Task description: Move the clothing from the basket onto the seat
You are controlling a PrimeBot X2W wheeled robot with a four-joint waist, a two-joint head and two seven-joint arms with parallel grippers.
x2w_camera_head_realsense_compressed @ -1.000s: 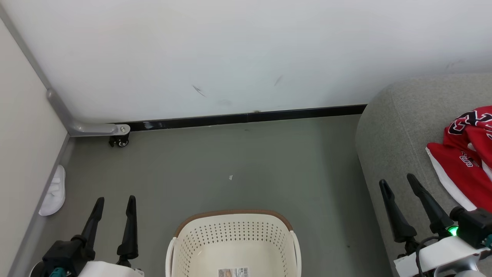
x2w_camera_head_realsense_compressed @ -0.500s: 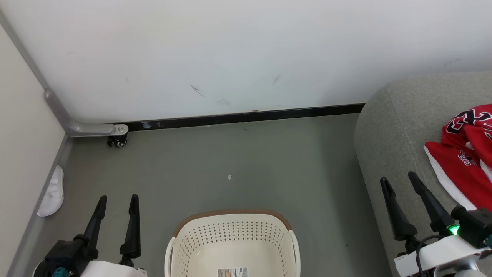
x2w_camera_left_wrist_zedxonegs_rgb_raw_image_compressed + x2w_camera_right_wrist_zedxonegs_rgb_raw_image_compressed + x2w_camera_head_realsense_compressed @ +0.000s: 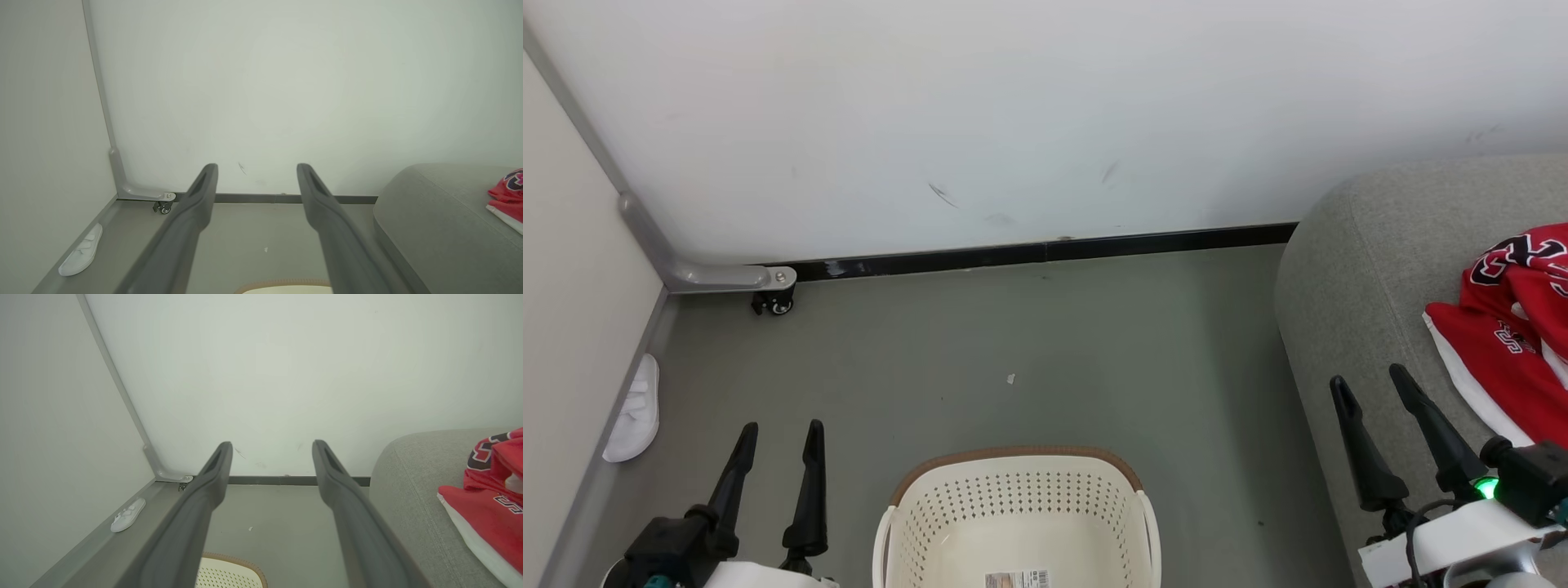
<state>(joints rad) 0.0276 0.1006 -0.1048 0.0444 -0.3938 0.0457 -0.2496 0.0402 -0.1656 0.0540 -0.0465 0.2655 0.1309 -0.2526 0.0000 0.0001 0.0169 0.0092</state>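
The red clothing [image 3: 1515, 327] with white trim lies on the grey seat [image 3: 1356, 269] at the right edge of the head view; it shows too in the left wrist view as clothing [image 3: 506, 192] and in the right wrist view as clothing [image 3: 486, 498]. The cream basket [image 3: 1017, 514] with a brown rim stands on the floor at bottom centre, only a label on its bottom. My left gripper [image 3: 778, 433] is open to the basket's left, nothing between its fingers. My right gripper [image 3: 1370, 382] is open over the seat's front edge, beside the clothing and apart from it.
A white wall with a black skirting strip [image 3: 1045, 249] closes the far side. A grey partition foot with a caster [image 3: 776, 304] stands at the left corner. A white slipper [image 3: 633, 412] lies by the left wall. A small scrap [image 3: 1011, 378] lies on the grey floor.
My left gripper has drifted slightly right and down in the head view. The right gripper, basket and clothing stay put.
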